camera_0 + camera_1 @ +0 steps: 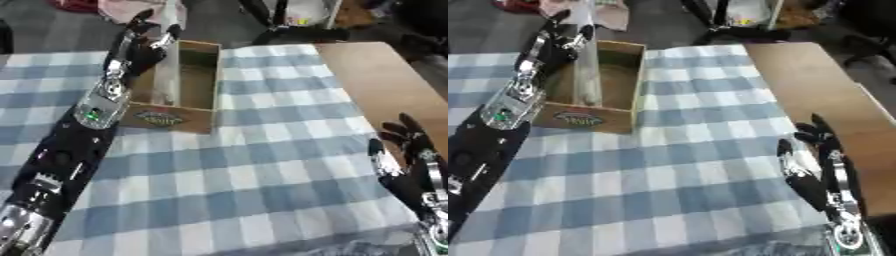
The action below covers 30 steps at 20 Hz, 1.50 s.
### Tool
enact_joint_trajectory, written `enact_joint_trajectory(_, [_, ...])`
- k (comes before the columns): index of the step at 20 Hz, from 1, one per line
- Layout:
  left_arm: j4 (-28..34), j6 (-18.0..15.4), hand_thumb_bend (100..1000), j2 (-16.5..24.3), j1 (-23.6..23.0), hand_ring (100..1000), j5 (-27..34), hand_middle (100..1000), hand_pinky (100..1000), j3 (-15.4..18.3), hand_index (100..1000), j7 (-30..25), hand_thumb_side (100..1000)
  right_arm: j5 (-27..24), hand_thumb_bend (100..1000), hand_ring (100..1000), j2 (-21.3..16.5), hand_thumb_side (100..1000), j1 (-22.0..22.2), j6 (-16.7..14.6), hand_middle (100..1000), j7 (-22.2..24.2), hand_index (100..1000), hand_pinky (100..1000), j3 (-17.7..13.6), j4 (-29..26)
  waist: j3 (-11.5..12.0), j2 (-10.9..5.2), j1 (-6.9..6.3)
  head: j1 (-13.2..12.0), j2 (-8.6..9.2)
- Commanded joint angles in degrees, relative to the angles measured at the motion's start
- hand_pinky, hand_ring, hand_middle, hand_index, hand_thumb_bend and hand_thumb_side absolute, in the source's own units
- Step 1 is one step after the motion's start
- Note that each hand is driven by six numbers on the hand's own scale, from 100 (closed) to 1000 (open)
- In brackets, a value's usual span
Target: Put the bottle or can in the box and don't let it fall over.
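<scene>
Left eye view
Left hand (144, 42): upper left of the frame, at the box's left wall, fingers open beside the upper part of a tall pale bottle.
Bottle (166, 60): upper left, standing roughly upright with its lower part inside the box; its base is hidden by the wall and the arm.
Box (197, 75): open cardboard, upper centre-left, on the checked cloth; an oval label shows on its near face.
Left arm (79, 145): runs from the lower left corner up to the box, a green light on the wrist.
Right hand (407, 150): lower right edge, fingers up and relaxed, spread wide, holding nothing.
Cloth (262, 170): blue-and-white check, covering most of the frame.

Right eye view
Left hand (553, 40): upper left, open beside the bottle above the box's rim.
Bottle (585, 70): clear and slim, slightly tilted, reaching down into the left side of the box.
Box (623, 95): upper left, its interior showing greenish-brown.
Right hand (815, 155): lower right, open, at the border of the cloth and the bare wood.
Tabletop (824, 85): bare brown wood along the right side.
</scene>
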<state>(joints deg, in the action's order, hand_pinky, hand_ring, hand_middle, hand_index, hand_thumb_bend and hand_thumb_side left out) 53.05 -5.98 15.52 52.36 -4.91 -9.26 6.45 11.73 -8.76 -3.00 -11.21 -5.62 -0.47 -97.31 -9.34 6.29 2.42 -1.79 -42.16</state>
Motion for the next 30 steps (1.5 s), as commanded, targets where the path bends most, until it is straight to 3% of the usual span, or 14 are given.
enact_joint_trajectory(1, [3.63,-0.55,908,2.69,-0.13,1000,-1.69,1000,1000,0.52,991,1.28,656,-0.29,228,825,-0.45,415,-0.4,-0.16,810,0.09,979,982,-0.28,-0.58,0.26,-0.79,0.06,0.48,0.71])
enact_joint_trajectory(4, [10.64,0.3,805,5.52,-3.55,1000,-1.15,1000,998,0.32,980,1.17,625,-0.22,227,825,-0.59,415,-0.32,-0.13,810,-0.11,979,982,-0.59,-0.58,1.1,-0.84,-0.11,0.93,0.68])
enact_joint_trajectory(6, [17.84,1.85,782,7.78,-7.58,1000,-0.11,1000,994,0.42,972,1.14,619,-0.14,227,825,-0.72,415,-0.3,-0.09,810,-0.29,979,982,-0.8,-0.6,1.81,-0.81,-0.38,1.19,0.67])
enact_joint_trajectory(10, [36.51,5.5,733,11.64,-20.45,1000,1.84,1000,983,2.26,958,1.99,626,-0.07,225,824,-0.93,417,-0.49,-0.07,810,-0.36,980,981,-0.9,-0.68,3.41,-0.63,-0.85,1.39,0.65])
enact_joint_trajectory(14, [48.91,7.11,680,11.01,-33.71,1000,3.76,1000,971,5.87,949,3.8,627,-0.14,225,824,-1.32,417,-0.56,-0.03,810,-0.45,980,980,-1.06,-0.84,5.05,-0.51,-1.42,1.45,0.25])
enact_joint_trajectory(16, [51.22,7.17,668,8.66,-38.81,1000,3.67,1000,971,6.89,950,3.9,634,-0.19,225,824,-1.34,418,-0.57,0.0,811,-0.35,980,980,-0.93,-0.87,5.7,-0.48,-1.61,1.41,-0.06])
enact_joint_trajectory(19, [51.78,6.71,650,3.93,-42.79,1000,1.85,1000,968,8.1,954,3.49,632,-0.35,225,824,-1.23,418,-0.78,-0.1,811,0.2,981,980,-0.38,-0.86,6.08,-0.35,-1.43,0.55,-0.27])
enact_joint_trajectory(23, [49.46,6.09,638,-1.59,-44.07,1000,0.24,1000,965,8.9,957,3.45,634,-0.81,224,823,-0.95,420,-0.64,-0.2,812,0.75,982,979,0.08,-0.81,6.24,-0.36,-1.0,-0.26,-0.49])
enact_joint_trajectory(30, [47.68,5.01,631,-2.63,-44.43,1000,-1.96,1000,965,9.16,954,2.33,635,-1.6,223,819,-0.96,419,-0.68,-0.36,813,1.46,983,973,0.36,-0.88,6.32,-0.4,-0.93,-0.42,-0.54])
